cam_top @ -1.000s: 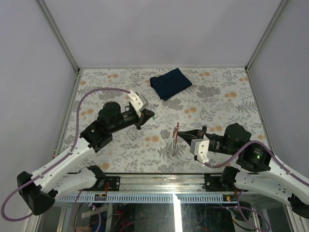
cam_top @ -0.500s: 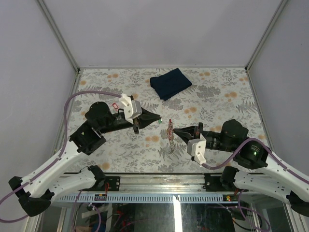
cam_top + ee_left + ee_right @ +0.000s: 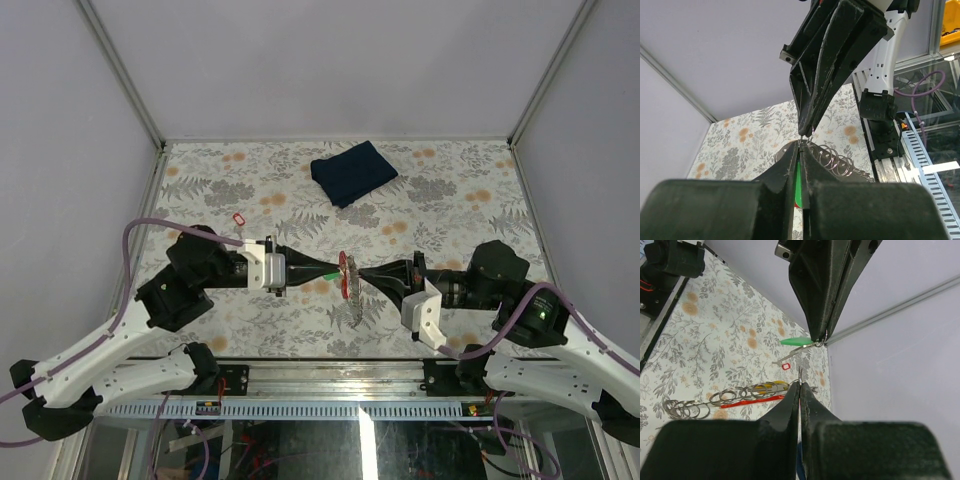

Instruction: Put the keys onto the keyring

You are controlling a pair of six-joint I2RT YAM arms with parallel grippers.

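Left wrist view, lower centre: the fingers [image 3: 780, 175] hide all but a sliver of the green key [image 3: 797, 184]. Top view, centre: the keyring [image 3: 350, 292] is too small to tell whether it is threaded.

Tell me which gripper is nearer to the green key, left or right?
Left. The left gripper is shut on the green key's small wire ring. The right gripper, shut on the keyring, points at it from the opposite side, their tips nearly meeting.
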